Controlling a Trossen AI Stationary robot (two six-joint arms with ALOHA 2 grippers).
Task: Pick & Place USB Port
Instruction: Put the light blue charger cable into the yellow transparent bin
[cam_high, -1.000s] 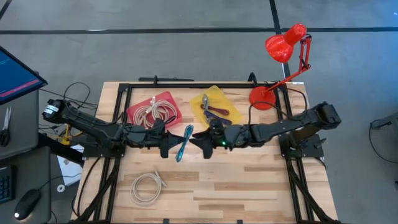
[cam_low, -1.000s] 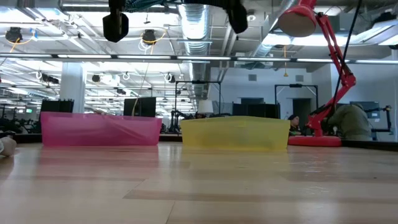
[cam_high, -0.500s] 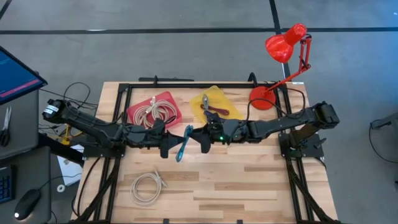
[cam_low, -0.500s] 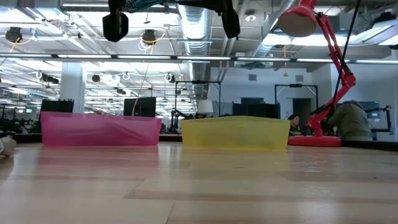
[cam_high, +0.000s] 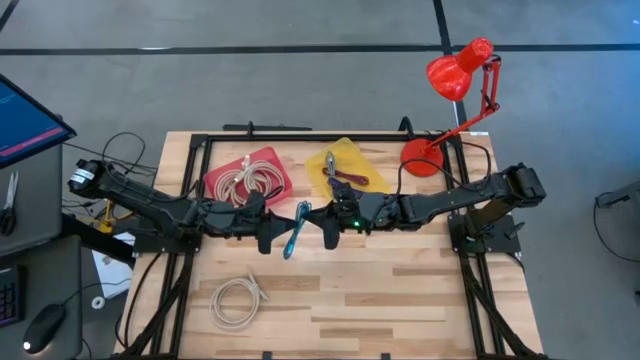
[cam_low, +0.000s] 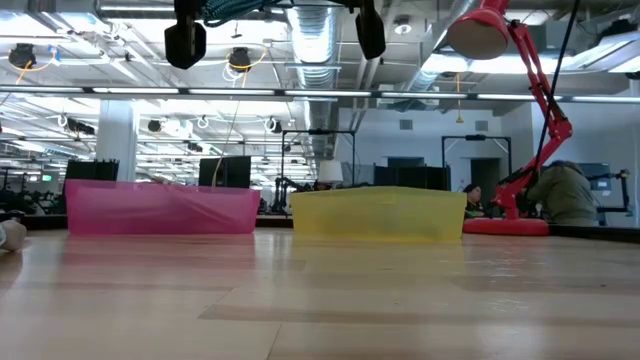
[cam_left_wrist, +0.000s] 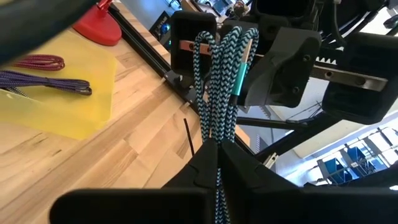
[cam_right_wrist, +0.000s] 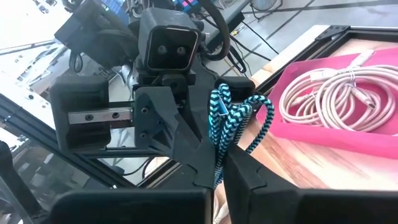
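two grippers pinch one blue braided cable (cam_high: 296, 228) above the table's middle: the left gripper (cam_high: 275, 229) has its jaws pressed together on its upper part, and the right gripper (cam_high: 318, 222) has its jaws clamped on it close beside. behind, the pink tray (cam_high: 271, 163) holds a white coiled cable (cam_high: 246, 181); the yellow tray (cam_high: 356, 156) holds purple and red cables (cam_high: 345, 179).

My right gripper (cam_high: 322, 222) shifts slightly beside the cable and now clamps the blue braided cable (cam_high: 297, 227) too.
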